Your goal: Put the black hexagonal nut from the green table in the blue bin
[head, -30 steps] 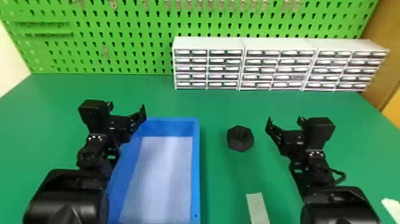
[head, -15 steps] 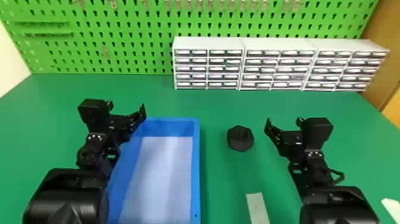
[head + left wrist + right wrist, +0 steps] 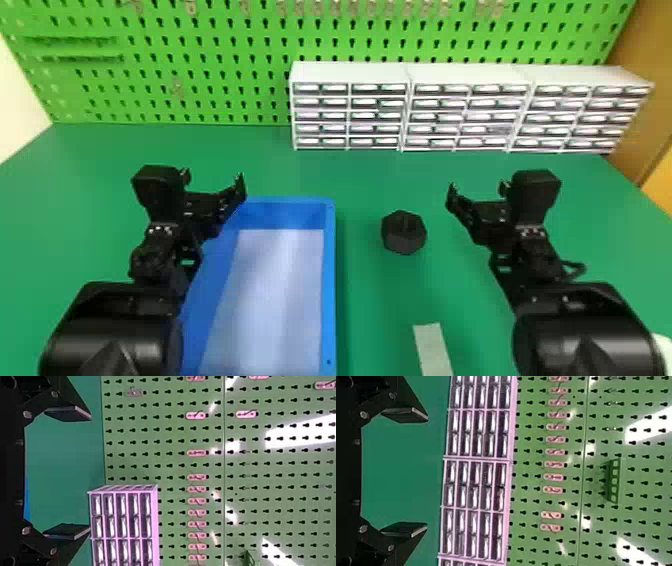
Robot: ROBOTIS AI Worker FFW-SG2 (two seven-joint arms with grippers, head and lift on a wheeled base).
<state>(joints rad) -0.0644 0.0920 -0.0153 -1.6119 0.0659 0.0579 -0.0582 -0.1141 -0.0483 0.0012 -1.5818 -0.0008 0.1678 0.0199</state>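
- On the green table, apart from everything else, lay the black hexagonal nut, to the right of the blue bin and near its far end.
- It looked stiff and chunky, not fragile, and I judged it would be fairly light. Its smooth faces might have slid if pinched on a corner, so two opposite flat sides, gripped low, seemed the place to take it. Something marked its top, hole or stub, I couldn't tell which.
- The bin had nothing in it; the nut had yet to be picked up.
- On the nut's other side hung the right gripper, its jaws spread wide and nothing between them. Being on the nut's outer side, it seemed the handier one for the pick, with a carry leftward over the rim to follow.
- By the bin's far left corner was the left gripper, also wide apart and holding nothing.
- Nearer the robot lay a pale strip, blank as far as I could see.
- Farther back stood the drawer units against a pegboard. I could read no brand, label or writing anywhere.
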